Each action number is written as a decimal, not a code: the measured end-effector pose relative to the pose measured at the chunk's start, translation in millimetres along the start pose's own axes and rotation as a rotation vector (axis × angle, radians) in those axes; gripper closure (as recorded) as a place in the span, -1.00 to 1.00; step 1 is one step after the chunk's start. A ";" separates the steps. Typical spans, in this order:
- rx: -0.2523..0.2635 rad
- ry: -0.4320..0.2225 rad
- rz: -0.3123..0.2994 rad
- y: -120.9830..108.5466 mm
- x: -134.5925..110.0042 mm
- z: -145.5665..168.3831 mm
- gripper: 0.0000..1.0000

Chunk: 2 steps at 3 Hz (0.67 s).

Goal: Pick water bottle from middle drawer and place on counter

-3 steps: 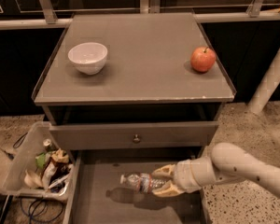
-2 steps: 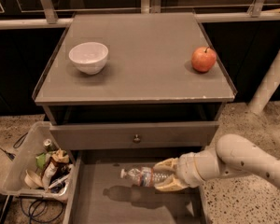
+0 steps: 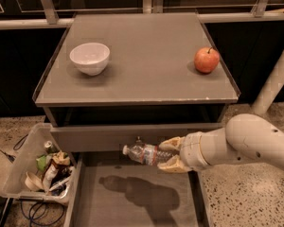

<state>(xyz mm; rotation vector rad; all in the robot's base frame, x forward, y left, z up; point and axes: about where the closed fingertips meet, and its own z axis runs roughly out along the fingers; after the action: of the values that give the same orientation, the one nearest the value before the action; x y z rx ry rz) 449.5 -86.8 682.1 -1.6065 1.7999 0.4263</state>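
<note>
The water bottle is clear, with a white cap pointing left, and lies sideways in the air above the open middle drawer. My gripper comes in from the right on a pale arm and is shut on the bottle's right end, its yellowish fingers above and below it. The bottle hangs just in front of the grey drawer front with the knob. Its shadow falls on the drawer floor. The grey counter is above and behind.
A white bowl stands on the counter at the left and a red apple at the right. A bin of rubbish stands on the floor to the left of the drawer. A white post rises at the right.
My gripper has lifted the bottle up out of the drawer, from near the floor to the level of the drawer front above.
</note>
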 end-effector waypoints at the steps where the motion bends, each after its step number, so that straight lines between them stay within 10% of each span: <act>1: 0.000 0.000 0.000 0.0 0.0 0.0 1.00; 2: 0.013 0.013 -0.021 -4.3 -12.1 -7.0 1.00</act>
<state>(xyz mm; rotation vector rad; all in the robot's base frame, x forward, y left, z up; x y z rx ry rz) 451.9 -83.1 696.1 -1.6211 1.7903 0.3949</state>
